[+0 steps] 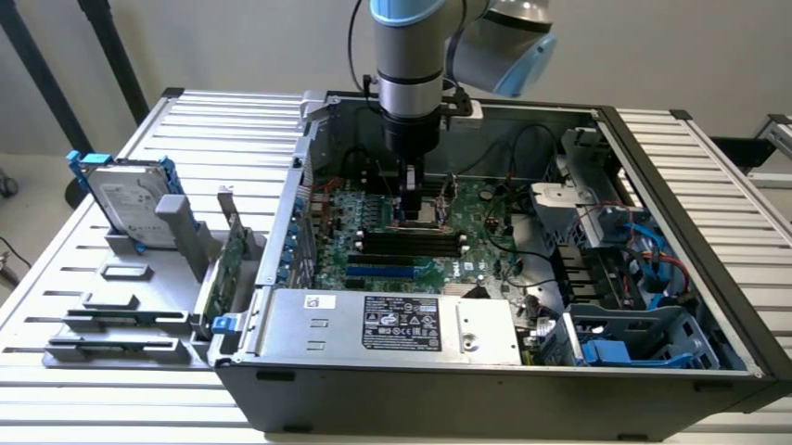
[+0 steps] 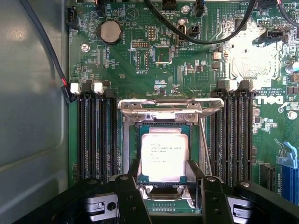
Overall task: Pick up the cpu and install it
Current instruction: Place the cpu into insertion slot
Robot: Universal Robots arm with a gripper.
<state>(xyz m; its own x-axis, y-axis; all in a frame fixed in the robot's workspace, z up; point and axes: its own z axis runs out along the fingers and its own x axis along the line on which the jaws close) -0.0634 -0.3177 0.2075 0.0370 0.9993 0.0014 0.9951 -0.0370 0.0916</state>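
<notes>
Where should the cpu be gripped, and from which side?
Grip the cpu by two opposite edges, coming from straight above. It lies flat in the socket with its metal top facing up, so only the thin rim offers a hold. The latch plate is swung back, which leaves the way down open.
</notes>
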